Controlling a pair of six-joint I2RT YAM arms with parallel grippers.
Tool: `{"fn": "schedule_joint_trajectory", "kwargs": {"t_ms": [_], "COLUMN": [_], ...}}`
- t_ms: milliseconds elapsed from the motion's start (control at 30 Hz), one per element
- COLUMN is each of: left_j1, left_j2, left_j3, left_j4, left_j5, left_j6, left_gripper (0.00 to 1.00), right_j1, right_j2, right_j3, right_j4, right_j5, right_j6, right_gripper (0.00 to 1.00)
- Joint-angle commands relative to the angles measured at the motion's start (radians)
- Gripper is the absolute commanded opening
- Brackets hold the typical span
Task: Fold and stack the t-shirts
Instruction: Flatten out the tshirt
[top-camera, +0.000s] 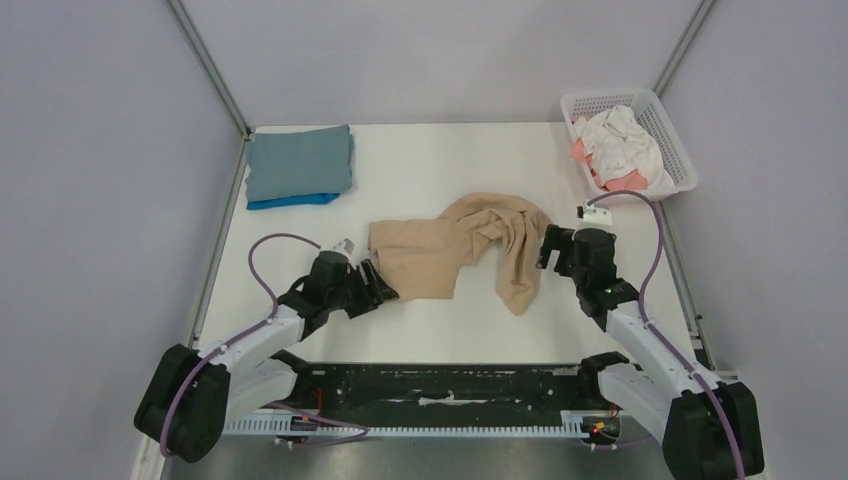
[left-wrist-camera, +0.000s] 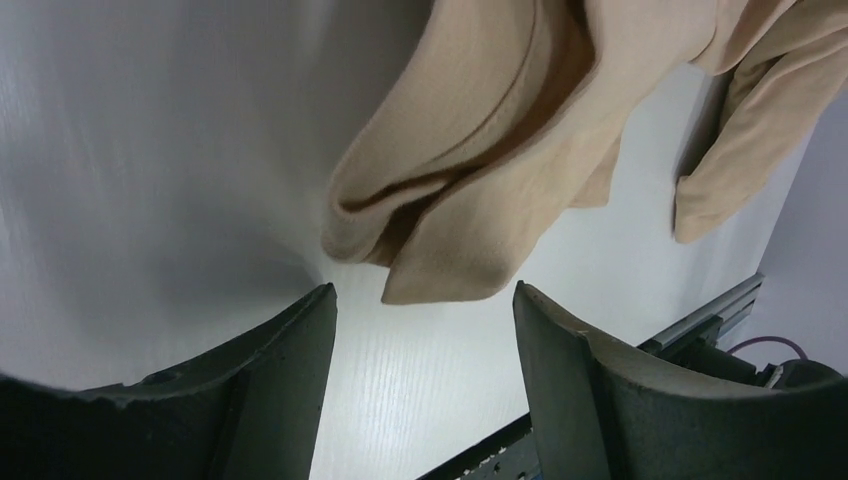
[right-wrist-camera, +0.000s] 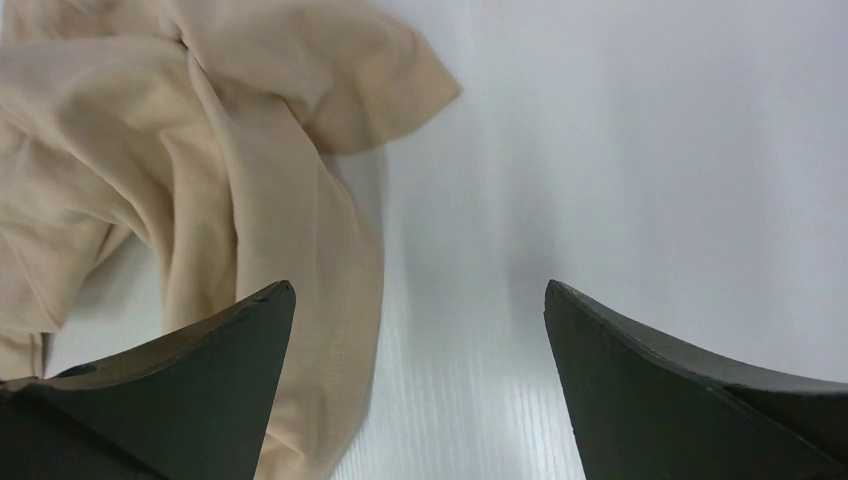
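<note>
Both arms reach forward, low and angled inward, left pincer and right pincer each gaping wide.

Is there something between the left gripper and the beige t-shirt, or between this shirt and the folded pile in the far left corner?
Nothing visible stands in either way. The open left gripper faces the near edge of the beige t-shirt directly. Between the shirt and the folded pile there is only bare table.

A robotics lab cell is suggested: a white worktop is enclosed by plain grey panels on metal framing.
</note>
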Motion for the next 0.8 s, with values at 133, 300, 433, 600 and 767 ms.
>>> {"fn": "schedule_joint_trajectory", "kwargs": {"t_ms": [133, 300, 433, 600, 767], "left_j1": [-0.005, -0.022, -0.04, -0.056, -0.066], "left_j2": [0.128, 0.12, 0.066, 0.024, 0.053], "left_j3": [-0.004, 0.004, 0.005, 0.034, 0.062], "left_j4": [0.308, 0.347, 0.339, 0.23, 0.176], "left_j5": [0.047, 0.081, 0.067, 0.03, 0.019], "left_j6": [-0.079, -0.111, -0.132, -0.136, -0.142], "left_gripper": [0.61, 0.54, 0.54, 0.54, 0.53], "right_j1": [0.001, 0.001, 0.001, 0.001, 0.001], "right_j2": [-0.049, -0.048, -0.045, -0.036, -0.024], "right_j3": [-0.038, -0.046, -0.055, -0.058, -0.058], "right_j4": [0.055, 0.055, 0.055, 0.055, 0.055], "right_j5": [0.007, 0.012, 0.009, 0.011, 0.013], "right_j6": [0.043, 0.042, 0.043, 0.042, 0.041], "right_gripper": [0.98, 0.98, 0.98, 0.98, 0.98]}}
